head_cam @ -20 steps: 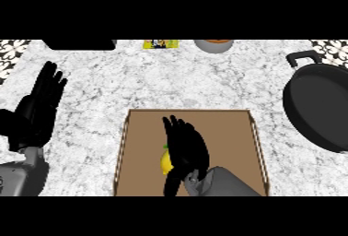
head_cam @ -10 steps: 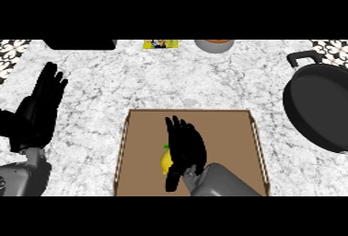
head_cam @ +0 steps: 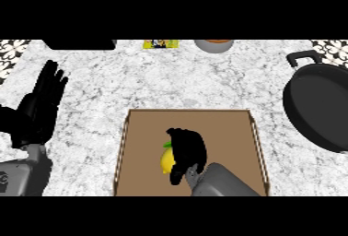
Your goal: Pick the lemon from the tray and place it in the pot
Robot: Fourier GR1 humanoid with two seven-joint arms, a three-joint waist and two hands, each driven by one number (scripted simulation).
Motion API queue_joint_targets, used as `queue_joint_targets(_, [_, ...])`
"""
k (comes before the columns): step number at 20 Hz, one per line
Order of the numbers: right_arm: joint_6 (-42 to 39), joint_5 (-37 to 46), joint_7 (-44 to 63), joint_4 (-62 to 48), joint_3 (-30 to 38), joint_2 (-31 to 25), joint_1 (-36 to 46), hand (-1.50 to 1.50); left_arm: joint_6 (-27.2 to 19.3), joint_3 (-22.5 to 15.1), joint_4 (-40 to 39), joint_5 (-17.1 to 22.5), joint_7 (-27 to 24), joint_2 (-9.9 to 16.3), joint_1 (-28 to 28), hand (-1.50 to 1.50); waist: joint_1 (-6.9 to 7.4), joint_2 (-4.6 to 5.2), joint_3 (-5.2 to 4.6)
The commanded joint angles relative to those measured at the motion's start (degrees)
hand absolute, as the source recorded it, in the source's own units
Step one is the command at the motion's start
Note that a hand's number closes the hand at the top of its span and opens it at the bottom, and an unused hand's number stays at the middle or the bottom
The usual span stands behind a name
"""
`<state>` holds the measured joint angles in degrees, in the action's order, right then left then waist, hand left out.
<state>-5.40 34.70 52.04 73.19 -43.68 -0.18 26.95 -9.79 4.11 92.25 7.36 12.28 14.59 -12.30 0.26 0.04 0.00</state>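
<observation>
Where right hand [head_cam: 186, 150] curls: lemon [head_cam: 166, 160] beneath.

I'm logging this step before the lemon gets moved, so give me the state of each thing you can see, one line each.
lemon: lying in the tray, partly covered by the right hand.
tray: flat on the counter, holding only the lemon.
pot: on the counter at the right, nothing inside it.
right hand: over the lemon, fingers curled round it.
left hand: open, resting at the left edge, fingers up.
</observation>
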Motion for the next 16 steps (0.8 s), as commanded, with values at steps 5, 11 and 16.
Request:
queue_joint_targets(5, [-3.04,4.56,-8.08,-2.92,1.66,0.15,0.07,1.50,-0.82,-1.35,-1.37,-3.54,-2.31,-2.90,0.85,0.00,-0.20,-0.01,0.00])
queue_joint_targets(11, [1.88,6.56,-11.58,-5.65,-1.03,0.15,-2.89,1.50,1.06,0.52,5.34,-1.26,5.52,-0.66,-0.03,0.00,0.07,-0.06,0.02])
queue_joint_targets(16, [-2.94,6.58,-17.06,20.19,-8.53,-12.52,-17.88,1.50,2.70,3.95,4.10,0.65,2.12,1.08,2.55,0.00,-1.28,-0.54,-0.02])
